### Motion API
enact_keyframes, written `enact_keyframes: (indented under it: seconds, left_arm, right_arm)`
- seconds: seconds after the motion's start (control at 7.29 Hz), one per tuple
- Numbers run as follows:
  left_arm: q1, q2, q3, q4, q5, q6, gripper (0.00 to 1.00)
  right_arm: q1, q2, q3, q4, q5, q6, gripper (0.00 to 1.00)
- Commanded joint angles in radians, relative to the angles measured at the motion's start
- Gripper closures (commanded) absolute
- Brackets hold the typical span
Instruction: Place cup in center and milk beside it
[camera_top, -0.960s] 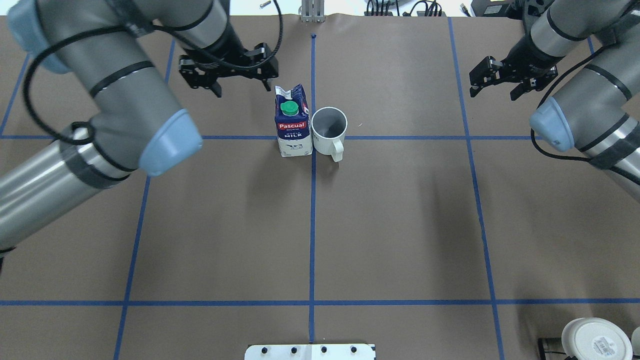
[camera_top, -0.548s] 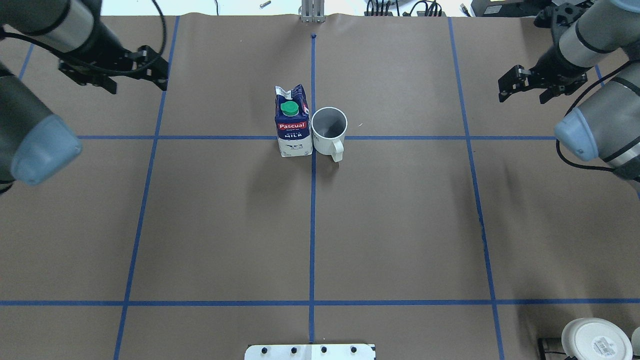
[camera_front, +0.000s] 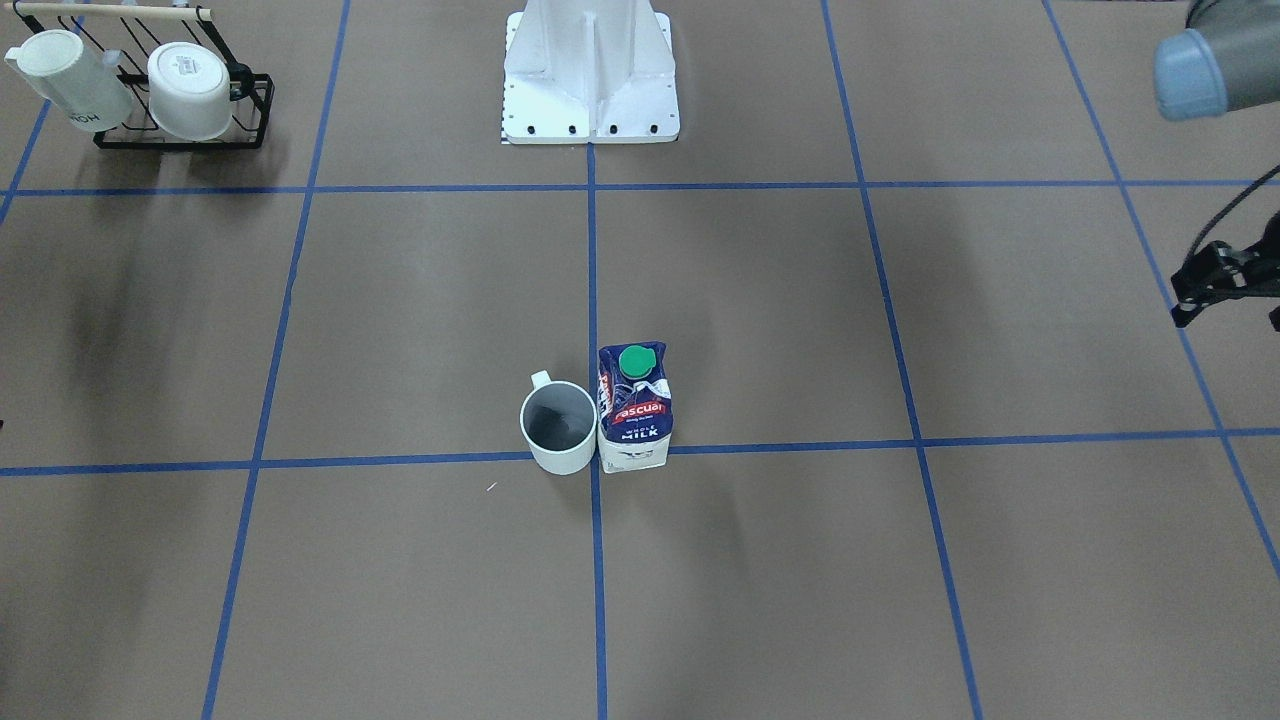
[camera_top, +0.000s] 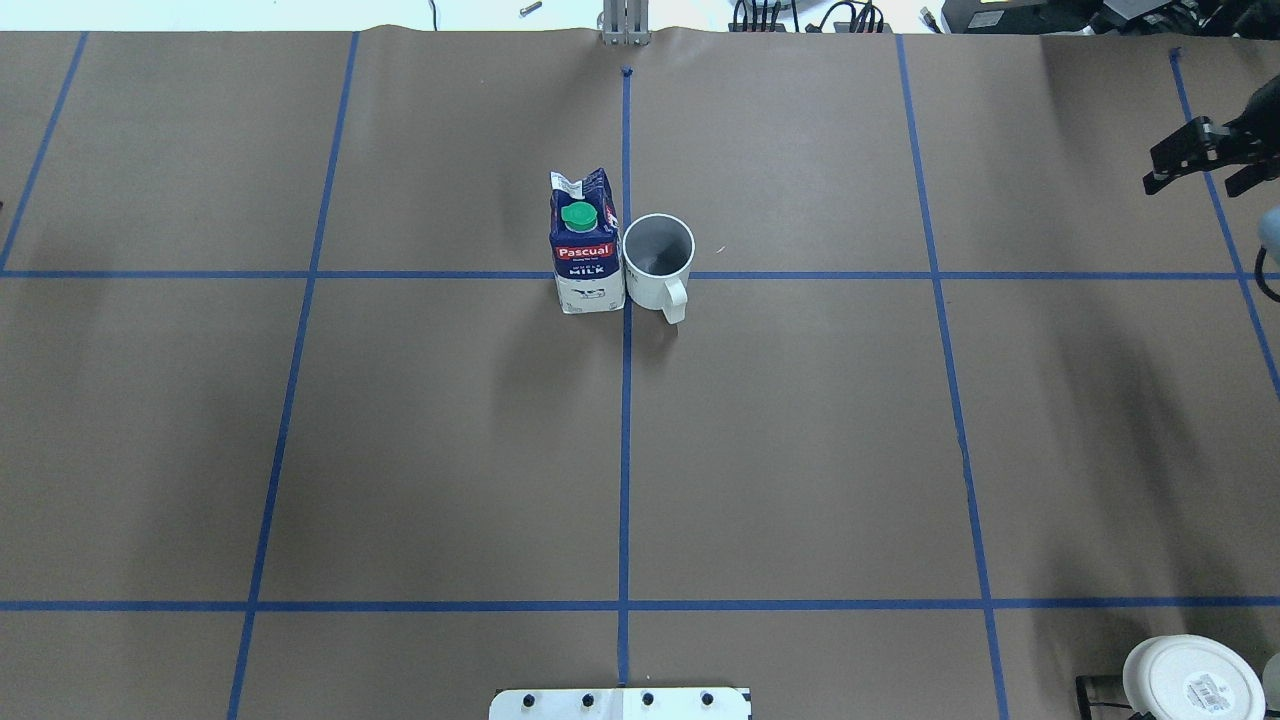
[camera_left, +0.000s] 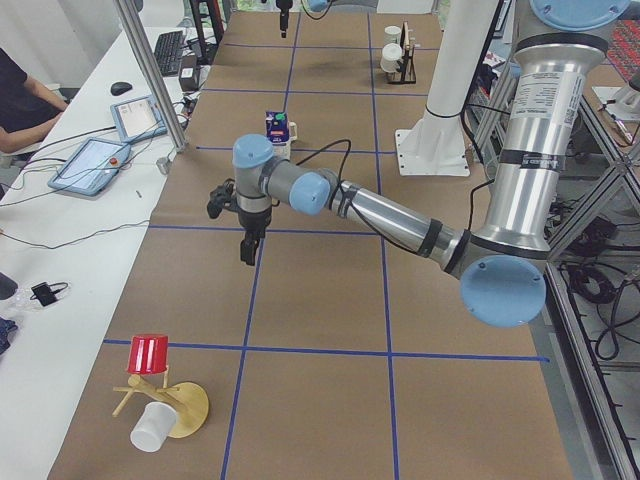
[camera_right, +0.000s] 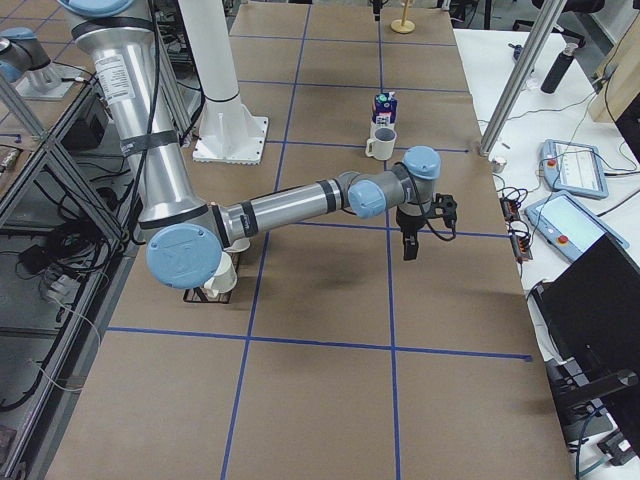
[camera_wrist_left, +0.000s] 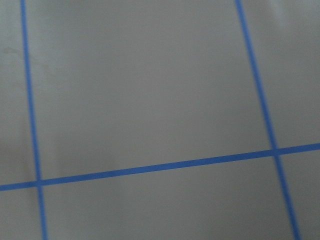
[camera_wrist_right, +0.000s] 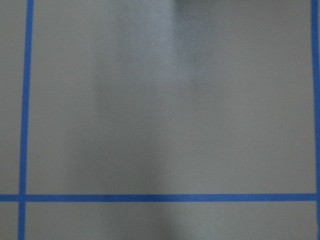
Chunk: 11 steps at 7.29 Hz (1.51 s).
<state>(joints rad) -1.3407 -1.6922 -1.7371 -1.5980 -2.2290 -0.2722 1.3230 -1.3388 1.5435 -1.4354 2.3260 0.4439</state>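
Note:
The cup (camera_top: 658, 262), a small white mug with a grey inside, stands upright just right of the center crossing (camera_top: 626, 275), its handle toward me. The milk (camera_top: 585, 243), a blue and white Pascual carton with a green cap, stands upright against the cup's left side. Both also show in the front-facing view, the cup (camera_front: 558, 428) and the milk (camera_front: 634, 410). My right gripper (camera_top: 1195, 178) is open and empty at the far right edge. My left gripper (camera_front: 1228, 312) is open and empty at that view's right edge, outside the overhead view.
A black rack (camera_front: 180, 95) holds two other white mugs near my base (camera_front: 590, 80). One mug's labelled base (camera_top: 1190, 680) shows at the bottom right. A wooden stand with a red cup (camera_left: 150, 355) sits at the table's left end.
Both arms have swung outward, away from the cup and milk. The left arm has left the overhead view; the right gripper is at its edge. The cup and milk have not moved.

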Motion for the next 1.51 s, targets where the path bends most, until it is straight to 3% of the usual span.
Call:
enact_keyframes:
  seconds: [0.0,0.27,0.55,0.96,1.37]
  left_arm:
    - [-0.086,0.022,0.216,-0.116,-0.086,0.048,0.02]
    - [-0.092,0.022,0.327,-0.274,-0.084,0.044,0.02]
    - [-0.118,0.022,0.327,-0.258,-0.086,0.044,0.02]
    - [-0.198,0.005,0.249,-0.037,-0.121,0.156,0.02]
    - [-0.203,0.012,0.24,-0.008,-0.118,0.186,0.02]
  right_arm:
    - [0.094,-0.081,-0.016,0.0,0.05,-0.132,0.0]
    - [0.151,-0.149,0.0,0.001,0.05,-0.152,0.0]
    - [0.156,-0.155,-0.013,0.0,0.052,-0.152,0.0]
    - [0.171,-0.166,-0.007,-0.026,0.053,-0.152,0.0]
    - [0.202,-0.161,0.0,-0.127,0.05,-0.218,0.0]
